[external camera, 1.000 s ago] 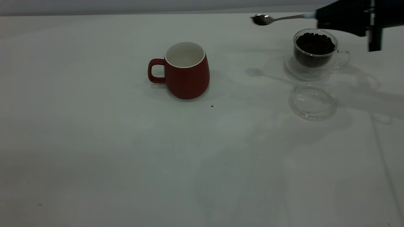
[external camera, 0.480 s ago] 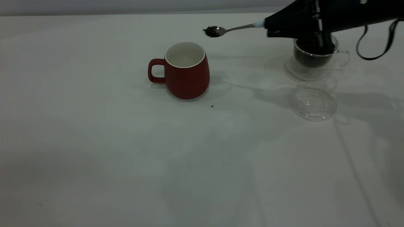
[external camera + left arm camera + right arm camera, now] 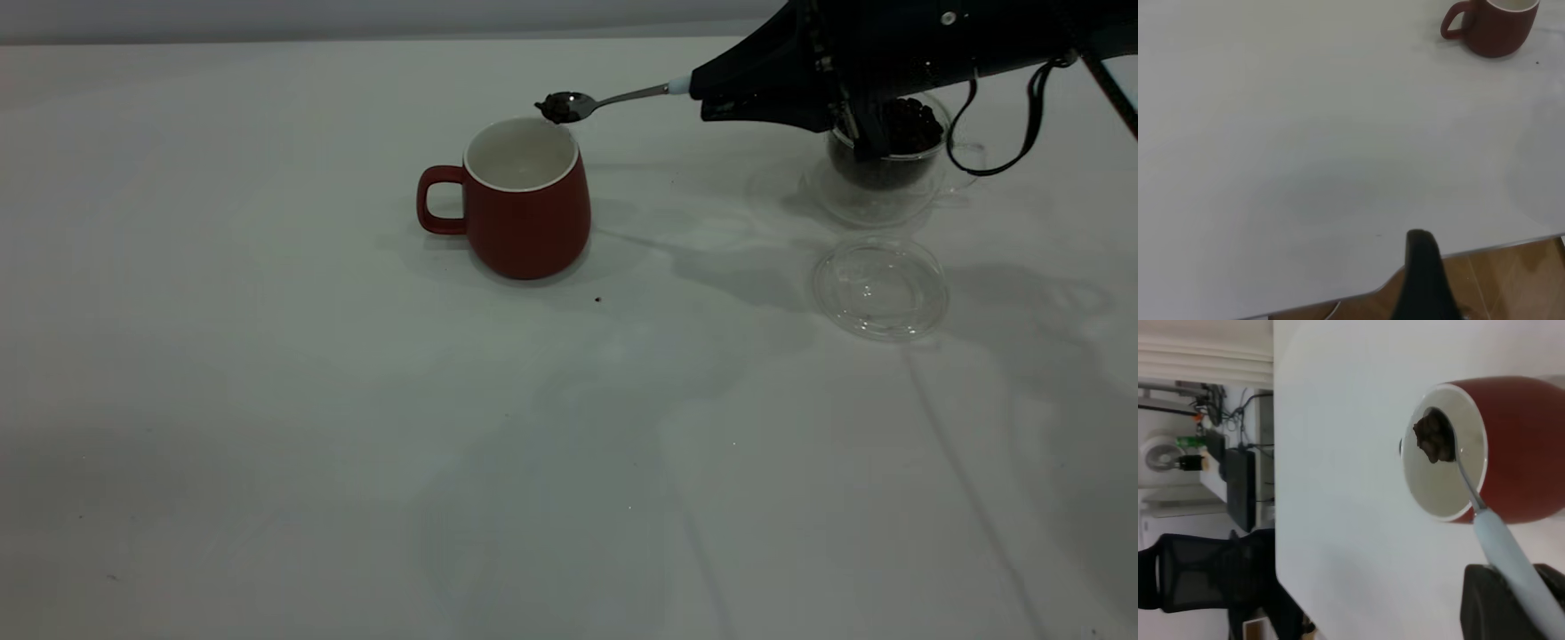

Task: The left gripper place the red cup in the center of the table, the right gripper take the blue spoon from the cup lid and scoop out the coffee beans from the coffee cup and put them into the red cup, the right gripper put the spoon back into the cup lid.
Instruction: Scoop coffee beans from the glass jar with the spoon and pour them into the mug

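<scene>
The red cup (image 3: 526,200) stands upright near the middle of the table (image 3: 356,444), handle to the left; it also shows in the left wrist view (image 3: 1495,25) and the right wrist view (image 3: 1511,447). My right gripper (image 3: 711,93) is shut on the blue spoon (image 3: 613,98) and holds it level, its bowl carrying coffee beans (image 3: 558,108) over the red cup's far right rim. The right wrist view shows the spoon (image 3: 1501,540) and the beans (image 3: 1433,437) above the cup's white inside. The coffee cup (image 3: 885,147) with beans stands behind my right arm. The cup lid (image 3: 880,287) lies empty in front of it.
My left gripper (image 3: 1421,280) is parked beyond the table's edge, far from the red cup. A small dark speck (image 3: 597,300) lies on the table in front of the red cup. A black cable (image 3: 1022,107) hangs from my right arm.
My right gripper has carried the loaded spoon leftward from above the coffee cup to over the red cup's rim. The cups and lid have not moved.
</scene>
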Controlling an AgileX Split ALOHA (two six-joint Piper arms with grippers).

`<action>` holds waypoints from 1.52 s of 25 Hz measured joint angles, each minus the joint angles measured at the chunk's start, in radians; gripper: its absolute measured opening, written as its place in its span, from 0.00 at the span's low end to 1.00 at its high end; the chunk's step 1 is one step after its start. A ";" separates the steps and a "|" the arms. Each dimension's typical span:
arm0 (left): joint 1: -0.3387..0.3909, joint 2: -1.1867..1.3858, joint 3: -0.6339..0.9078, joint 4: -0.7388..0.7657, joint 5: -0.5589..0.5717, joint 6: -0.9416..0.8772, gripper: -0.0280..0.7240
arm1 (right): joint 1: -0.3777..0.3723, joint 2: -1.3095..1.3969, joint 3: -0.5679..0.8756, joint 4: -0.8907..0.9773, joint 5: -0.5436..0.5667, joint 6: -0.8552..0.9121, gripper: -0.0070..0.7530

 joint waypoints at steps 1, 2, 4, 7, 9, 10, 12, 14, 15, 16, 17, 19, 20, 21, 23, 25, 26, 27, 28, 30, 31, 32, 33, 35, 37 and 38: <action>0.000 0.000 0.000 0.000 0.000 0.000 0.82 | 0.007 0.000 0.000 0.007 -0.006 -0.005 0.15; 0.000 0.000 0.000 0.000 0.000 0.000 0.82 | 0.012 0.000 0.000 0.014 -0.012 -0.010 0.15; 0.000 0.000 0.000 0.000 0.000 0.000 0.82 | 0.023 0.000 0.000 0.030 -0.018 -0.032 0.15; 0.000 0.000 0.000 0.000 0.000 0.000 0.82 | 0.039 0.009 0.000 0.062 -0.028 -0.080 0.15; 0.000 0.000 0.000 0.000 0.000 0.000 0.82 | 0.046 0.025 0.000 0.073 -0.045 -0.107 0.15; 0.000 0.000 0.000 0.000 0.000 0.000 0.82 | 0.048 0.033 0.000 0.073 -0.054 -0.118 0.15; 0.000 0.000 0.000 0.000 0.000 0.000 0.82 | 0.048 0.047 0.000 0.073 -0.067 -0.146 0.15; 0.000 0.000 0.000 0.000 0.000 0.000 0.82 | 0.053 0.048 0.000 0.070 -0.072 -0.199 0.15; 0.000 0.000 0.000 0.000 0.000 0.000 0.82 | 0.056 0.048 0.000 0.070 -0.076 -0.238 0.15; 0.000 0.000 0.000 0.000 0.000 0.000 0.82 | 0.056 0.048 0.000 0.068 -0.078 -0.276 0.15; 0.000 0.000 0.000 0.000 0.000 0.000 0.82 | 0.056 0.048 0.000 0.065 -0.080 -0.310 0.15; 0.000 0.000 0.000 0.000 0.000 0.000 0.82 | 0.056 0.048 0.000 0.065 -0.081 -0.352 0.15; 0.000 0.000 0.000 0.000 0.000 0.000 0.82 | 0.056 0.048 0.000 0.065 -0.081 -0.364 0.15; 0.000 0.000 0.000 0.000 0.000 0.000 0.82 | 0.056 0.048 0.000 0.064 -0.081 -0.368 0.15; 0.000 0.000 0.000 0.000 0.000 0.000 0.82 | 0.056 0.048 0.000 0.060 -0.082 -0.374 0.15; 0.000 0.000 0.000 0.000 0.000 0.000 0.82 | 0.056 0.048 0.000 0.056 -0.081 -0.376 0.15; 0.000 0.000 0.000 0.000 0.000 0.000 0.82 | 0.056 0.048 0.000 0.054 -0.079 -0.376 0.15; 0.000 0.000 0.000 0.000 0.000 0.000 0.82 | 0.056 0.048 0.000 0.053 -0.074 -0.376 0.15; 0.000 0.000 0.000 0.000 0.000 0.000 0.82 | 0.056 0.048 0.000 0.046 -0.074 -0.378 0.15; 0.000 0.000 0.000 0.000 0.000 0.000 0.82 | 0.056 0.045 0.000 0.027 -0.075 -0.395 0.15; 0.000 0.000 0.000 0.000 0.000 0.000 0.82 | 0.056 0.038 0.000 0.017 -0.078 -0.400 0.15; 0.000 0.000 0.000 0.000 0.000 0.000 0.82 | 0.056 0.034 0.000 0.011 -0.082 -0.403 0.15; 0.000 0.000 0.000 0.000 0.000 0.000 0.82 | 0.056 0.025 0.000 0.008 -0.083 -0.405 0.15; 0.000 0.000 0.000 0.000 0.000 0.000 0.82 | 0.056 0.009 0.000 0.001 -0.086 -0.400 0.15; 0.000 0.000 0.000 0.000 0.000 0.000 0.82 | 0.056 -0.010 0.000 -0.004 -0.088 -0.389 0.15; 0.000 0.000 0.000 0.000 0.000 0.000 0.82 | 0.056 -0.024 0.004 -0.006 -0.088 -0.387 0.15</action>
